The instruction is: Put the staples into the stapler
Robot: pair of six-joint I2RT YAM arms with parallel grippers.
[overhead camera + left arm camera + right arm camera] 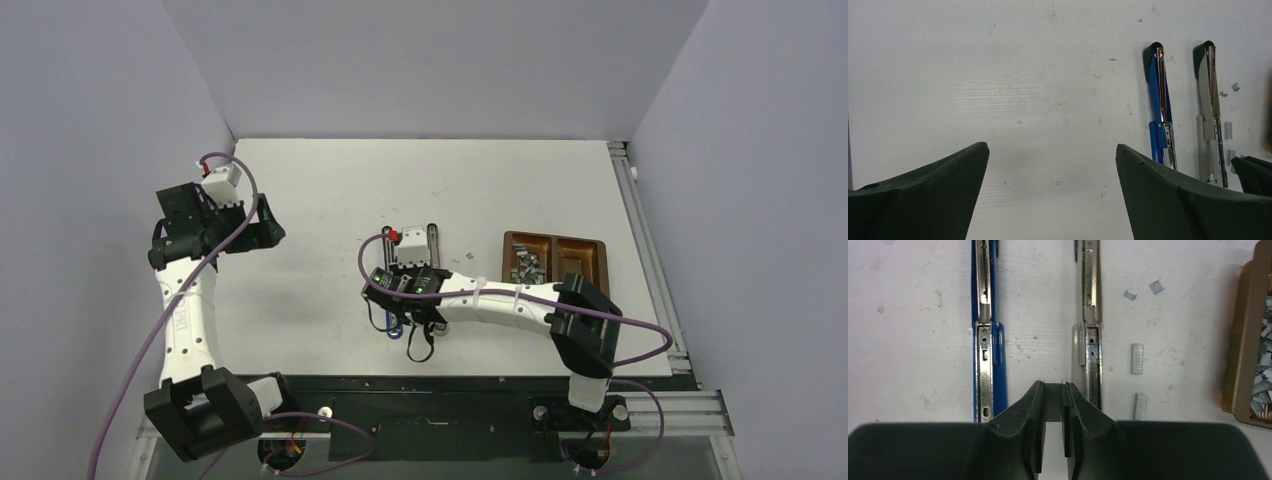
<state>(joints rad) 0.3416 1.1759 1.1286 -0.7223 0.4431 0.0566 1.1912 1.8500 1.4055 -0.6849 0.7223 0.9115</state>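
Within right end effector (1052, 386), staple strip (1053, 402)

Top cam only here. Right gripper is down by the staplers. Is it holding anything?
Observer: Yes. In the right wrist view, the right gripper is shut on a staple strip.
Operator: Over which stapler?
Observer: Neither. Its tips sit between the two, with the blue stapler to the left in that view and the silver stapler to the right.
Operator: Any loose strips on the table?
Observer: Two loose strips lie on the table just right of the silver stapler, with two small fragments farther up.
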